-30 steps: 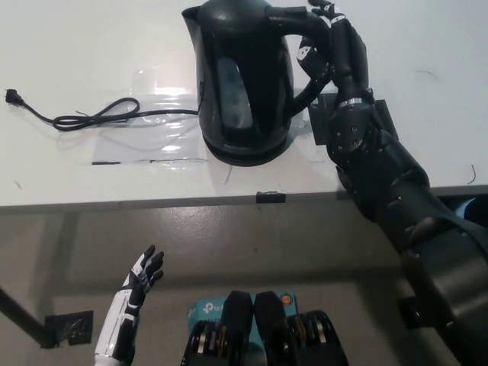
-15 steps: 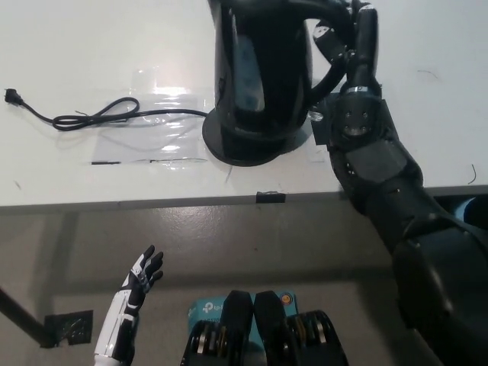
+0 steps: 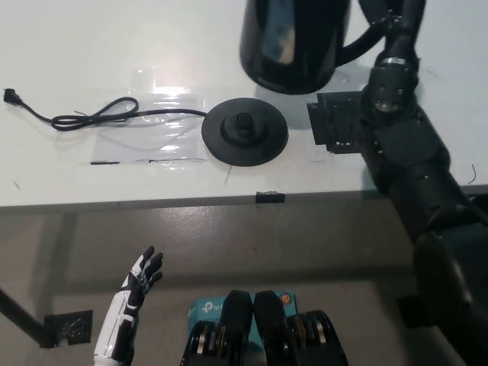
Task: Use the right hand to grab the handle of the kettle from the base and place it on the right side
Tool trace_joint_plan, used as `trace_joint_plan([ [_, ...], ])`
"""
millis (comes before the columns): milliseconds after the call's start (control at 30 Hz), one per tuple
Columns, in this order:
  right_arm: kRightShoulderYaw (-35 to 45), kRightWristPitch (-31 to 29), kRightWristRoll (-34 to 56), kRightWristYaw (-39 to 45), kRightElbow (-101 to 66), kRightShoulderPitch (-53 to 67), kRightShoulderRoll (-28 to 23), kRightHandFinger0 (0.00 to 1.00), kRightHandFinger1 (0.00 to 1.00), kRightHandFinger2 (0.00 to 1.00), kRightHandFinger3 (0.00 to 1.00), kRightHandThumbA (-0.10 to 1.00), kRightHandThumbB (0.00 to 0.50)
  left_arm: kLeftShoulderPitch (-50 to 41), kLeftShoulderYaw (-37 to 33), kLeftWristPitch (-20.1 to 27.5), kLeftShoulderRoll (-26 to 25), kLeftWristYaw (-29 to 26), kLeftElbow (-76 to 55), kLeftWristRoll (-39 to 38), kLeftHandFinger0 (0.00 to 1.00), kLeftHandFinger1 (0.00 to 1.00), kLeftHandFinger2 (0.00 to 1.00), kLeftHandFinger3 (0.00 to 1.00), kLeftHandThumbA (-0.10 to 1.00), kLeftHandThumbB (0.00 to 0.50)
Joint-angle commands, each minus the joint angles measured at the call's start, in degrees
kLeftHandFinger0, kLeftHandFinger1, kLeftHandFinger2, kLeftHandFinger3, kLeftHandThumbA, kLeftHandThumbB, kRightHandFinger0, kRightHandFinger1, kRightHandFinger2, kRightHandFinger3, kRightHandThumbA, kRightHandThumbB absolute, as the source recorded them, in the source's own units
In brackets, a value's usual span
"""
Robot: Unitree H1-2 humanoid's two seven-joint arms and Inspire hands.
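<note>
The black kettle point(image 3: 296, 46) hangs in the air above the white table point(image 3: 91, 46), off its base and partly cut off by the picture's top edge. My black right hand point(image 3: 393, 19) is shut on its handle point(image 3: 360, 47) at the top right. The round black base point(image 3: 244, 131) lies bare on the table, below and to the left of the kettle, with its centre pin showing. My white left hand point(image 3: 142, 276) rests open at the lower left, below the table's front edge.
A black power cord point(image 3: 99, 116) runs left from the base to a plug point(image 3: 11, 95). A black square patch point(image 3: 336, 126) lies on the table right of the base. A small black tape mark point(image 3: 271, 197) sits on the table's front edge.
My right hand has lifted the kettle off the base and carried it up and to the right. The base now lies uncovered. The left hand has not moved.
</note>
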State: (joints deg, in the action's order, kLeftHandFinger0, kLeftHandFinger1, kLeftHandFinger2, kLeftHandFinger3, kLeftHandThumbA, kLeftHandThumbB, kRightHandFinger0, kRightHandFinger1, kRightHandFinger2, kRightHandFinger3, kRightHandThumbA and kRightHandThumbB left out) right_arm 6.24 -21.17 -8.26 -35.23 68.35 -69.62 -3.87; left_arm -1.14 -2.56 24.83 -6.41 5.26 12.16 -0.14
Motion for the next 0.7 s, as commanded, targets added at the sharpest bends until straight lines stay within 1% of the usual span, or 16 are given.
trace_joint_plan([
  [0, -1.9, -5.8, -2.5, -5.1, -0.3, -4.1, -3.9, 0.19, 0.01, 0.27, 0.5, -0.09, 0.025, -0.1, 0.5, 2.1, -0.7, 0.2, -0.8, 0.0, 1.0, 1.0, 1.0, 1.0, 1.0, 0.5],
  [33, -2.3, -5.8, -2.7, -5.4, 0.2, -3.8, -4.5, 0.1, 0.0, 0.25, 0.48, -0.09, 0.023, -0.1, 0.5, 2.1, -0.7, 0.2, -0.7, -0.1, 1.0, 1.0, 1.0, 1.0, 1.0, 0.5],
  [67, -2.4, -5.8, -2.1, -5.1, 0.6, -3.4, -5.1, 0.0, 0.0, 0.26, 0.44, -0.1, 0.023, -0.1, 0.5, 2.1, -0.7, 0.4, -0.8, -0.4, 1.0, 1.0, 1.0, 1.0, 1.0, 0.5],
  [133, -2.4, -5.8, -1.5, -4.8, 1.3, -2.7, -5.9, 0.0, 0.0, 0.31, 0.43, -0.08, 0.028, -0.3, 0.6, 2.1, -0.7, 0.3, -0.9, -0.3, 1.0, 1.0, 1.0, 1.0, 1.0, 0.5],
  [200, -2.4, -5.8, -1.0, -4.6, 1.4, -1.9, -6.5, 0.0, 0.0, 0.33, 0.42, -0.1, 0.027, -0.3, 0.6, 2.1, -0.7, 0.2, -0.9, -0.1, 1.0, 1.0, 1.0, 1.0, 1.0, 0.5],
  [233, -2.3, -5.8, -0.6, -4.2, 1.4, -1.3, -6.8, 0.0, 0.0, 0.33, 0.42, -0.1, 0.017, -0.3, 0.7, 2.1, -0.7, 0.1, -0.9, -0.1, 1.0, 1.0, 1.0, 1.0, 1.0, 0.5],
  [300, -2.4, -5.8, -0.6, -4.4, 2.4, -0.8, -7.5, 0.0, 0.01, 0.36, 0.44, -0.1, 0.02, -0.4, 0.8, 2.1, -0.7, -0.1, -0.7, 0.1, 1.0, 1.0, 1.0, 1.0, 1.0, 0.5],
  [333, -2.0, -5.8, 0.0, -3.8, 2.7, -0.4, -7.8, 0.0, 0.02, 0.38, 0.47, -0.08, 0.024, -0.5, 0.8, 2.1, -0.7, -0.1, -0.8, 0.2, 1.0, 1.0, 1.0, 1.0, 1.0, 0.5],
  [400, -1.8, -5.8, 0.4, -3.6, 2.8, 0.5, -8.1, 0.0, 0.02, 0.39, 0.48, -0.07, 0.056, -0.5, 0.8, 2.1, -0.6, 0.0, -0.7, 0.0, 1.0, 1.0, 1.0, 1.0, 1.0, 0.5],
  [467, -1.5, -5.8, 1.0, -3.1, 3.0, 0.9, -8.1, 0.0, 0.03, 0.4, 0.51, -0.05, 0.068, -0.7, 0.9, 2.1, -0.7, 0.1, -0.7, -0.4, 1.0, 1.0, 1.0, 1.0, 1.0, 0.5],
  [533, -1.6, -5.8, 0.9, -3.6, 3.6, 1.2, -8.0, 0.0, 0.03, 0.4, 0.51, -0.07, 0.056, -0.5, 1.0, 2.1, -0.6, 0.0, -0.4, -0.2, 1.0, 1.0, 1.0, 1.0, 1.0, 0.5],
  [567, -1.6, -5.8, 1.1, -3.8, 3.5, 1.6, -7.6, 0.0, 0.03, 0.39, 0.5, -0.1, 0.049, -0.5, 1.0, 2.1, -0.6, -0.1, -0.3, 0.0, 1.0, 1.0, 1.0, 1.0, 1.0, 0.5],
  [600, -1.6, -5.8, 1.1, -3.8, 3.5, 1.7, -7.5, 0.0, 0.01, 0.34, 0.46, -0.1, 0.049, -0.6, 1.0, 2.1, -0.6, -0.2, -0.4, 0.1, 1.0, 1.0, 1.0, 1.0, 1.0, 0.5],
  [633, -1.6, -5.8, 1.1, -3.8, 3.9, 2.0, -7.1, 0.0, 0.02, 0.37, 0.5, -0.1, 0.014, -0.5, 1.1, 2.1, -0.5, -0.1, -0.4, -0.1, 1.0, 1.0, 1.0, 1.0, 1.0, 0.5],
  [667, -1.7, -5.8, 1.1, -3.7, 4.0, 2.1, -7.0, 0.0, 0.02, 0.38, 0.52, -0.1, 0.012, -0.6, 1.1, 2.1, -0.5, 0.0, -0.5, -0.1, 1.0, 1.0, 1.0, 1.0, 1.0, 0.5],
])
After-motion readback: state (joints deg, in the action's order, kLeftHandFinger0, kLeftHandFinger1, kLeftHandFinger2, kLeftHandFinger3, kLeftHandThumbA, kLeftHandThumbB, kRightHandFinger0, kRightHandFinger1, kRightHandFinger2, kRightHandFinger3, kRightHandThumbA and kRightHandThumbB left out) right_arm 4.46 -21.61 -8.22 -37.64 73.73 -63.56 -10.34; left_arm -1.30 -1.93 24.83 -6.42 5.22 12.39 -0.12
